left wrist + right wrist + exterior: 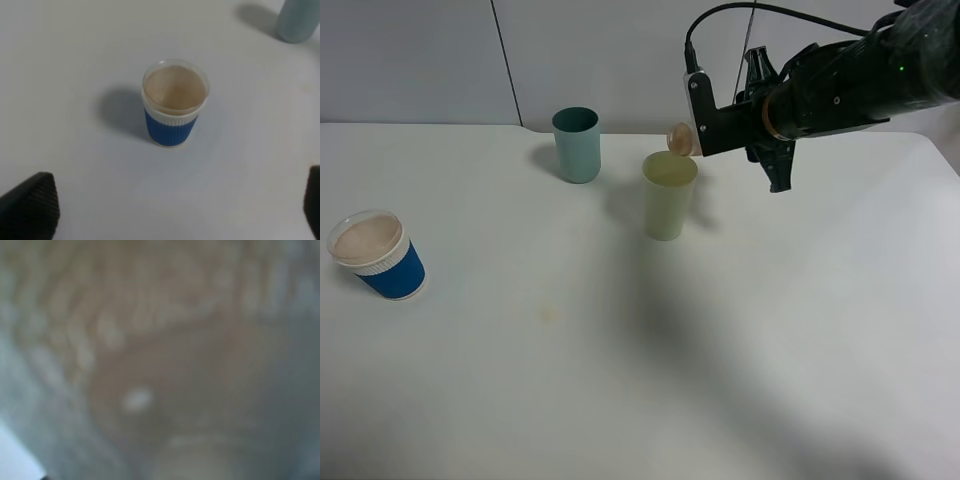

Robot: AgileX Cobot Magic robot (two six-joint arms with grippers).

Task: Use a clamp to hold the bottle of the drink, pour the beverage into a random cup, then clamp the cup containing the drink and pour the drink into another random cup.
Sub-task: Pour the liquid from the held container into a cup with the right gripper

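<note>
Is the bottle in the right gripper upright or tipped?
Tipped: the bottle lies sideways, its mouth just above the rim of the pale yellow cup.

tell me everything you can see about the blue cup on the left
The blue cup has a ribbed blue sleeve that looks like paper, a white band above it and a clear rim. A pale brown surface sits near its top, probably drink, though a lid cannot be ruled out. It stands upright, alone at the left of the white table. Only the table touches it; the open left claw is clear of it.
</note>
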